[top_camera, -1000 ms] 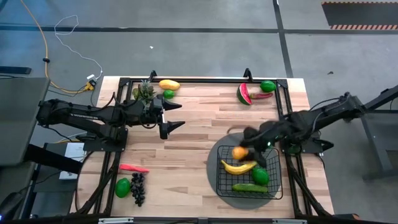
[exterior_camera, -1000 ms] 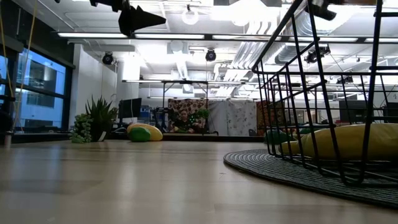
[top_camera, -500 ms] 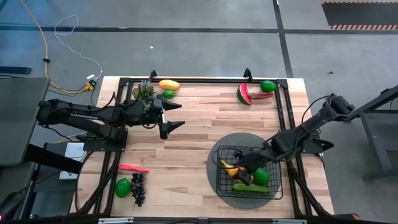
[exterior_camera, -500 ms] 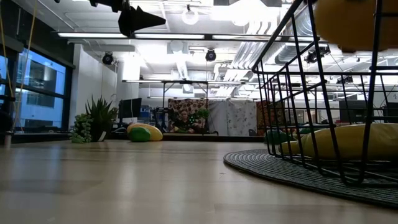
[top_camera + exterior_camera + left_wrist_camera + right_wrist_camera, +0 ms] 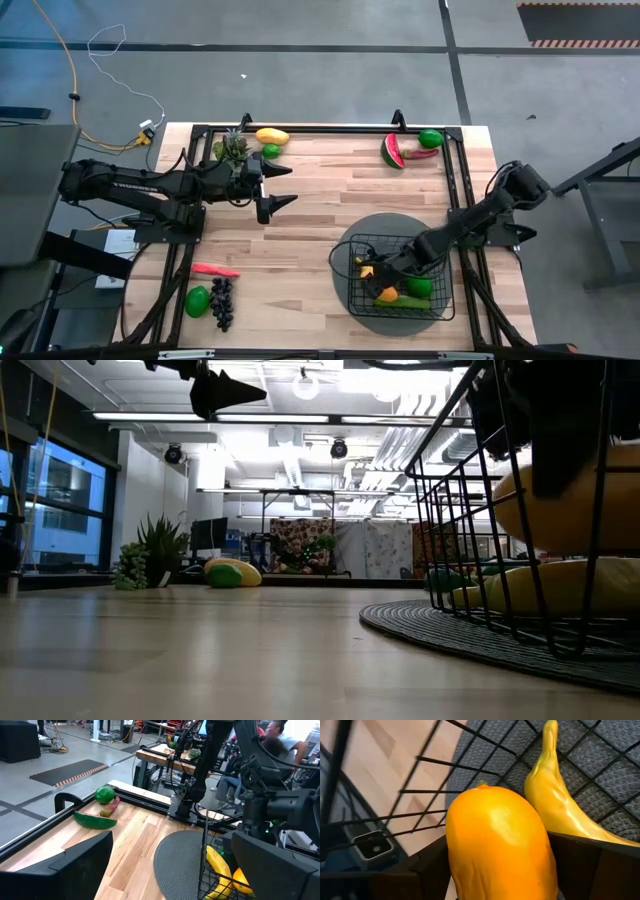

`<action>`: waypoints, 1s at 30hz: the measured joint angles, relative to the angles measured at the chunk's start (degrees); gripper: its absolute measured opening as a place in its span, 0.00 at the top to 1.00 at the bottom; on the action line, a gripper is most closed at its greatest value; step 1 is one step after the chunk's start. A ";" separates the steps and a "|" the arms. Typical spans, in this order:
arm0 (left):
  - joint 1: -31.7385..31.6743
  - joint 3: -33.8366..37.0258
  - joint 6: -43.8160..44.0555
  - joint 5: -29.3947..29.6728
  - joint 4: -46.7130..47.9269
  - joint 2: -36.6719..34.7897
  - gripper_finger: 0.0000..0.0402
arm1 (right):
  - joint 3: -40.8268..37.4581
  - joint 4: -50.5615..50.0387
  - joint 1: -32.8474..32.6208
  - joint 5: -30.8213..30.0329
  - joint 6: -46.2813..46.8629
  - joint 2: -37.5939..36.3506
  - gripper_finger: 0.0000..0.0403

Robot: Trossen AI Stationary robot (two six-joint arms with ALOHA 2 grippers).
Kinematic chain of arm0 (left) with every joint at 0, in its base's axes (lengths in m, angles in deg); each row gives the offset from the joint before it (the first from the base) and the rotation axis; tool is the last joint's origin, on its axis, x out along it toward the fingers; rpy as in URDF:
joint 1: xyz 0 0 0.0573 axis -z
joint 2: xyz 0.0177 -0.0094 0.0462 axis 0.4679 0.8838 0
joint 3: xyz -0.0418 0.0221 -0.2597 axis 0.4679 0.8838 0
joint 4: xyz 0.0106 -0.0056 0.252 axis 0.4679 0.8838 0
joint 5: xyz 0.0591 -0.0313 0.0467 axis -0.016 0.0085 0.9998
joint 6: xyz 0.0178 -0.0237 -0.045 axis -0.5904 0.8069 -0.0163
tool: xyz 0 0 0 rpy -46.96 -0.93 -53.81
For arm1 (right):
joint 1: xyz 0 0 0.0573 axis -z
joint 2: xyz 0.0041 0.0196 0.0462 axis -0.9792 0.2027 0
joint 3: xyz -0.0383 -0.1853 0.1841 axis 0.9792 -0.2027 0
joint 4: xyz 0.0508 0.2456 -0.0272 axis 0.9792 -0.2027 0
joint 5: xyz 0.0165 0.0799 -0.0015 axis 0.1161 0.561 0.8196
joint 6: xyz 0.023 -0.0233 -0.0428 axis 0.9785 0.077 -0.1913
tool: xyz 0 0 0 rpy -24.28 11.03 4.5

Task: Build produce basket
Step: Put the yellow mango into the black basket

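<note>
So the right pincer (image 5: 385, 280) has dropped further into the black wire-mesh basket (image 5: 442, 306) since a moment ago, carrying the orange toy mango (image 5: 500, 845) down beside the yellow toy banana (image 5: 560, 790). The overhead shot barely shows the mango under the arm, but the right wrist camera has it filling the frame, pinched between both dark fingers (image 5: 427, 865). The basket sits on the round grey mat (image 5: 352, 233) on the wooden worktop (image 5: 310, 220). The left pincer (image 5: 275, 187) hasn't budged, spread wide and holding nothing, up by the worktop's left side.
</note>
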 joint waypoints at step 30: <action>0.00 0.00 0.00 0.66 0.13 0.00 0.01 | 0.00 0.84 -0.26 -3.20 -3.89 1.14 0.22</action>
